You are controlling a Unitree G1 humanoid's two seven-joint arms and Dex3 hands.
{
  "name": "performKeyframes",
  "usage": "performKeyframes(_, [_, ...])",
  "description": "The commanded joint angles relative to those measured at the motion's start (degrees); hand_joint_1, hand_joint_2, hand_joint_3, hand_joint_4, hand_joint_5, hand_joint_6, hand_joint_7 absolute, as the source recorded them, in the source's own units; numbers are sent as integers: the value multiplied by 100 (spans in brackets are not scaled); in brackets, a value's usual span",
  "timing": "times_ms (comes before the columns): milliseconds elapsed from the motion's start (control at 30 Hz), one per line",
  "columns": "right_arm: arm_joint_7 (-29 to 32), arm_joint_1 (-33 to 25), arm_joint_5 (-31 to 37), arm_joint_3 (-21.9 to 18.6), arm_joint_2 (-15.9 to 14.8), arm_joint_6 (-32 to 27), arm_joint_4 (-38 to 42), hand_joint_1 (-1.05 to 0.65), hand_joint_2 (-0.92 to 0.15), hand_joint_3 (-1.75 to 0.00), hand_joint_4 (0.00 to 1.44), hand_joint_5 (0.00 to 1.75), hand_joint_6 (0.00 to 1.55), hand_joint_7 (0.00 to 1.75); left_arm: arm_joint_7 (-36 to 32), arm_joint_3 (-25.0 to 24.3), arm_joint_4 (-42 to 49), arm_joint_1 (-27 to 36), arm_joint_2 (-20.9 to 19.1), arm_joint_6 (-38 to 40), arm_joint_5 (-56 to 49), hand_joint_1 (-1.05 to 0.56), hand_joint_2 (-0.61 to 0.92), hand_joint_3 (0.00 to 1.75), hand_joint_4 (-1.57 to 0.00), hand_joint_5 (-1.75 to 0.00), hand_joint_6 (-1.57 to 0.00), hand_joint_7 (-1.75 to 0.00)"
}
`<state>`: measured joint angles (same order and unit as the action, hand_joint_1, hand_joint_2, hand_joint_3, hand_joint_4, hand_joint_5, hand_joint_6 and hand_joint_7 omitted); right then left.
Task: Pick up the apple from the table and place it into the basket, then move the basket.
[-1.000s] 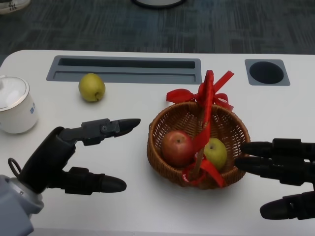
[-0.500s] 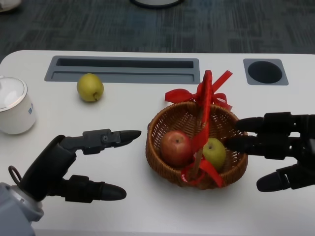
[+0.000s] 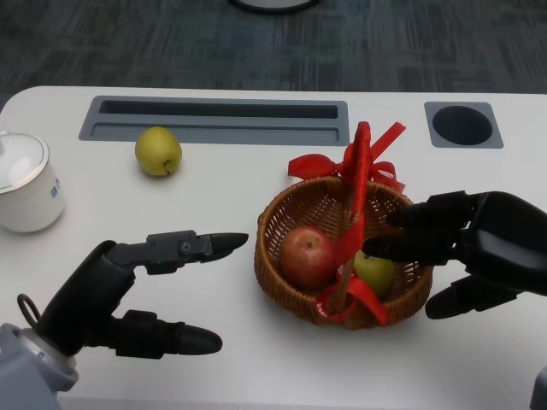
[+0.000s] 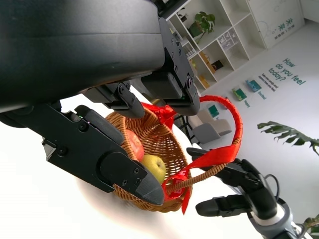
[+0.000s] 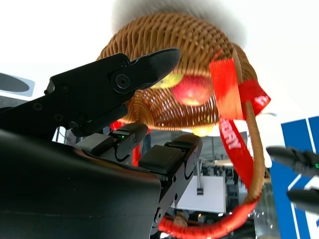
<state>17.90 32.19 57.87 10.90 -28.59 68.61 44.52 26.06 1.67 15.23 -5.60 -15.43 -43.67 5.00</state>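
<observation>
A wicker basket (image 3: 291,213) with a red-ribboned handle (image 3: 357,184) stands right of the table's middle. Inside lie a red apple (image 3: 306,256) and a green apple (image 3: 374,272). My right hand (image 3: 479,248) is at the basket's right side, fingers spread and reaching over the rim toward the handle, holding nothing. My left hand (image 3: 120,295) hovers open left of the basket, fingers apart. The left wrist view shows the basket (image 4: 167,154), its handle (image 4: 227,149) and my right hand (image 4: 239,186) beyond. The right wrist view shows the basket (image 5: 194,45) close to the fingers.
A yellow-green apple (image 3: 158,151) lies at the back left of the table. A white lidded cup (image 3: 26,184) stands at the left edge. A grey recessed tray (image 3: 214,120) and a round black hole (image 3: 462,125) sit along the far side.
My right hand has moved up and left, from the basket's lower right to over its right rim near the handle. The left hand has barely shifted.
</observation>
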Motion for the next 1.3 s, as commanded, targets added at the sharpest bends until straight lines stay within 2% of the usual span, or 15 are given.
performKeyframes(33, [475, 279, 214, 457, -181, -171, 241, -60, -73, 0, 67, 2, 62, 2, -84, -35, -88, 54, -26, 1, -51, -47, 67, 0, -73, -1, -71, -1])
performKeyframes(333, [1245, 733, 734, 1747, -252, -659, 899, -65, -73, 0, 71, 1, 63, 1, -111, -38, -202, 93, -33, 81, -74, -48, 67, 0, -74, -1, -72, 0])
performKeyframes(400, [1021, 851, 789, 1999, -265, -902, 1034, -72, -75, -1, 64, 0, 56, 0, -114, -36, -246, 106, -29, 118, -71, -48, 67, 0, -75, -1, -72, 0])
performKeyframes(500, [459, 984, 726, 2279, -251, -1330, 1202, -89, -79, -1, 47, 0, 41, 0, -117, -46, -262, 108, -24, 119, -67, -48, 67, 0, -75, -1, -72, 0])
performKeyframes(600, [333, 1081, 601, 2482, -198, -1467, 1433, -90, -77, 0, 42, 1, 41, 2, -137, -58, -251, 105, -11, 74, -91, -49, 67, 0, -75, -1, -72, 0])
performKeyframes(667, [509, 1190, 587, 2650, -165, -1413, 1624, -78, -77, 0, 52, 4, 50, 3, -153, -65, -272, 119, -7, 78, -96, -49, 67, 0, -76, -1, -72, 0])
performKeyframes(733, [834, 1315, 659, 2858, -138, -1382, 1789, -63, -77, 0, 70, 10, 66, 5, -159, -70, -283, 130, -10, 80, -87, -49, 67, 0, -76, -1, -72, 0])
performKeyframes(800, [1214, 1431, 759, 3079, -108, -1399, 1952, -51, -80, 0, 87, 36, 90, 7, -160, -75, -272, 130, -14, 63, -79, -49, 67, 0, -76, -1, -72, 0])
performKeyframes(833, [1403, 1478, 800, 3184, -87, -1419, 2041, -45, -82, 0, 91, 63, 97, 23, -160, -76, -268, 128, -14, 55, -75, -49, 67, 0, -76, -1, -72, 0])
performKeyframes(867, [1595, 1516, 836, 3284, -66, -1442, 2127, -41, -85, -1, 87, 93, 94, 50, -159, -77, -268, 124, -13, 52, -71, -49, 67, 0, -76, -1, -72, 0])
performKeyframes(933, [1972, 1571, 886, 3464, -23, -1468, 2270, -34, -89, -3, 77, 147, 70, 125, -160, -78, -290, 122, -10, 75, -61, -48, 67, 0, -77, -1, -73, -1])
performKeyframes(967, [2127, 1597, 899, 3539, -1, -1462, 2321, -32, -91, -4, 74, 161, 60, 150, -161, -79, -308, 123, -11, 93, -57, -48, 67, 0, -77, -1, -73, -1])
performKeyframes(1000, [2262, 1623, 910, 3608, 20, -1451, 2358, -31, -91, -6, 72, 168, 53, 164, -162, -81, -325, 124, -13, 111, -54, -48, 67, 0, -77, -1, -73, -1])
performKeyframes(1167, [2731, 1751, 972, 3857, 97, -1410, 2411, -29, -91, -4, 74, 174, 49, 174, -177, -89, -380, 130, -11, 153, -70, -47, 67, 0, -78, -1, -74, -1])
performKeyframes(1300, [2963, 1861, 1011, 4000, 85, -1369, 2376, -35, -91, -2, 76, 175, 57, 166, -202, -88, -416, 139, 1, 175, -82, -47, 67, 0, -78, -1, -75, -1])
